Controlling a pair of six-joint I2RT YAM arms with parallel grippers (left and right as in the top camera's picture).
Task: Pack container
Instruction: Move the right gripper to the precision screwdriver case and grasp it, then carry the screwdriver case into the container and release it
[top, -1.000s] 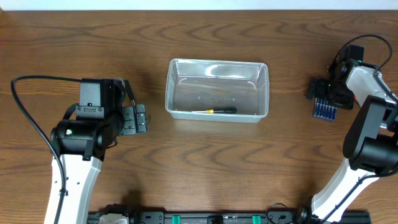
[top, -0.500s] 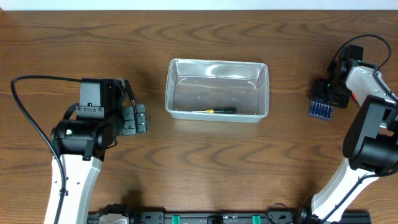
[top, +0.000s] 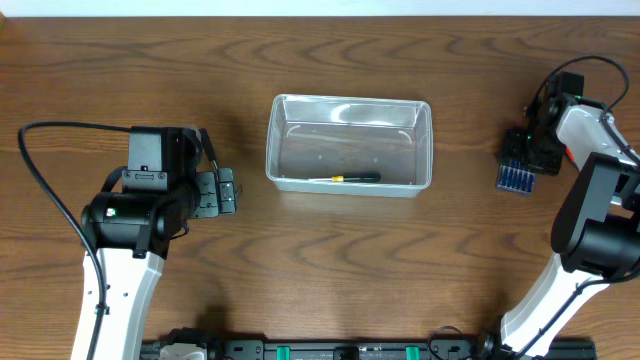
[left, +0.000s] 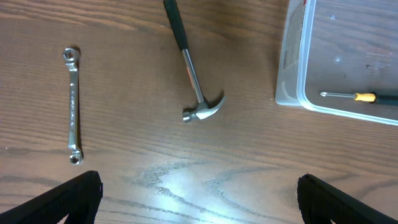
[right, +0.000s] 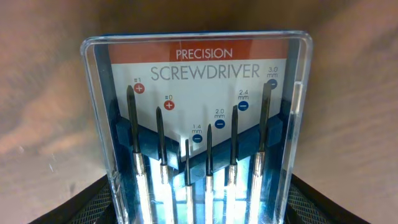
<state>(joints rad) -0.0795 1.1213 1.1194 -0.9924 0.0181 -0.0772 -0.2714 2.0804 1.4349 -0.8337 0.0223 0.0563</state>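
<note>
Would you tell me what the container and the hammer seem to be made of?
The container looks like clear glossy plastic: the table shows through it. The hammer has a shiny, seemingly steel head and shaft, with a dark, perhaps rubber grip.

We can read print only on the screwdriver case (right: 198, 124). A red band across its top says "PRECISION", and just under that the white card says "SCREWDRIVER". Below that word the blades are marked "#1" and "#0" with red plus signs, then "1.4 mm", "2.0 mm", "2.4 mm" and "3.0 mm" with blue minus signs. The sticker (left: 290, 59) on the container (left: 303, 81) is too blurred for us to read.
</note>
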